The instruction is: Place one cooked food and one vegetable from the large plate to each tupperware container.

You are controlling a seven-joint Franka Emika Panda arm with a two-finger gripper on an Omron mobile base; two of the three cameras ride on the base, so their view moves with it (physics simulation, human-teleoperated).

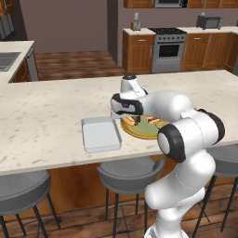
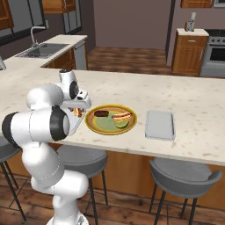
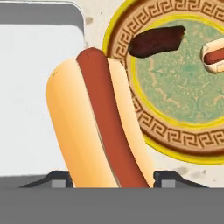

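One hot dog sits clamped between the gripper jaws; beneath, a tupperware container beside the large plate.

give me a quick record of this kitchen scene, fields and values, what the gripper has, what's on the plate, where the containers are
gripper: closed on a hot dog, held above the counter
hot dog position: over the edge of one tupperware container, beside the large plate
left on plate: second hot dog, dark brown piece, green piece
containers: one either side of the plate; the other container holds nothing
surface: speckled counter
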